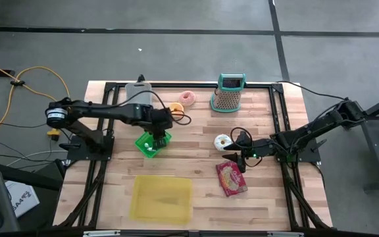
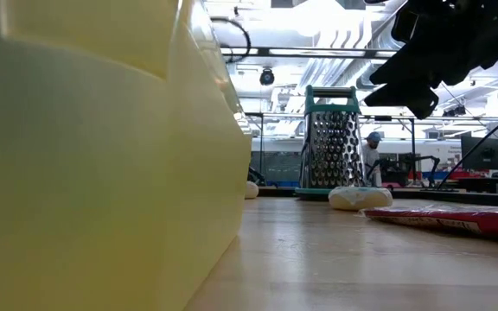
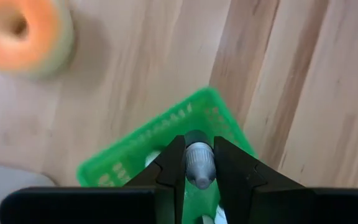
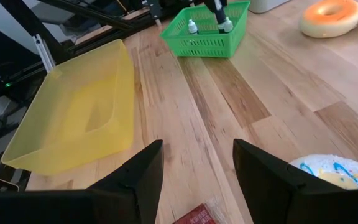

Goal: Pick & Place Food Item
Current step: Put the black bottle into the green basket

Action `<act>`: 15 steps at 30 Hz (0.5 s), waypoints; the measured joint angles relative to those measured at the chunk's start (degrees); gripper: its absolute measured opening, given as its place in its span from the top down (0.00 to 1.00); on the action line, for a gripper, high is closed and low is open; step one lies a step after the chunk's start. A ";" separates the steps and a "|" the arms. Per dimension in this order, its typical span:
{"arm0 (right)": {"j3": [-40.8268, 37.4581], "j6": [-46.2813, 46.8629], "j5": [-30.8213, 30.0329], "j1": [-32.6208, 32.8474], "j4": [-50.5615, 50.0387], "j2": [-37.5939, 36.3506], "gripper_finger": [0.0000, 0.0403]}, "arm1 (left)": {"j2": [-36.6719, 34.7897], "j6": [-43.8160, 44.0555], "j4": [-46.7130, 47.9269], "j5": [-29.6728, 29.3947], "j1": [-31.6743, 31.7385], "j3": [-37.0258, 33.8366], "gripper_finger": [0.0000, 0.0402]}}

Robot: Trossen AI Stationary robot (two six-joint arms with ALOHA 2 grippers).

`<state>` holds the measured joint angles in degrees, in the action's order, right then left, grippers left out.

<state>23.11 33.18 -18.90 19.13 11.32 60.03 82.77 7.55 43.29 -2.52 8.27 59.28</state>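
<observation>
A green basket point(image 1: 153, 143) stands on the table left of centre, and a small white bottle point(image 4: 192, 26) stands in it. My left gripper point(image 1: 155, 135) hangs over the basket, pointing steeply down, shut on a second small grey-capped bottle point(image 3: 199, 165). My right gripper point(image 4: 194, 168) waits open at the table's right, above a red packet point(image 1: 231, 178) and beside a white sprinkled donut point(image 1: 224, 140). An orange donut point(image 1: 175, 108) lies just beyond the basket. A pink donut point(image 1: 189, 98) lies near the far edge. My left gripper pinches the small bottle's grey cap end point(image 3: 199, 155) between its two fingers, coming steeply from above. The bottle hangs upright below the fingers, and its lower part point(image 4: 227, 25) is inside the green basket. Whether it stands on the basket's floor I cannot tell.
A yellow tray point(image 1: 162, 197) sits at the near edge, left of centre. A teal-topped metal grater point(image 1: 229, 92) stands at the far edge, right of the pink donut. A grey flat thing point(image 1: 139, 89) lies at the far left. Black frame rails run along the table's sides.
</observation>
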 joint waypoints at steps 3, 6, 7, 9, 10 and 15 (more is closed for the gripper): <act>0.07 -0.01 0.00 -0.01 -0.32 0.00 0.55 | 2.08 1.80 0.31 0.03 -0.36 -0.32 0.84; 0.07 0.00 0.01 -0.01 -0.44 0.00 0.55 | 3.89 2.36 0.08 0.24 -0.39 -0.33 0.84; 0.07 0.00 0.00 -0.01 -0.44 0.00 0.55 | 4.39 2.41 -0.06 0.25 -0.39 -0.34 0.84; 0.07 0.00 0.00 0.00 -0.44 0.00 0.55 | 5.31 2.84 -0.15 0.28 -0.36 -0.35 0.84; 0.07 -0.01 0.00 -0.01 -0.41 0.00 0.55 | 5.68 2.94 -0.25 0.48 -0.36 -0.35 0.84; 0.07 -0.01 0.00 -0.01 -0.42 0.00 0.55 | 6.22 3.49 -0.33 1.31 -0.15 -0.37 0.84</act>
<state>23.18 33.17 -18.90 19.12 10.90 60.03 88.99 11.03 42.96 -1.21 8.12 58.92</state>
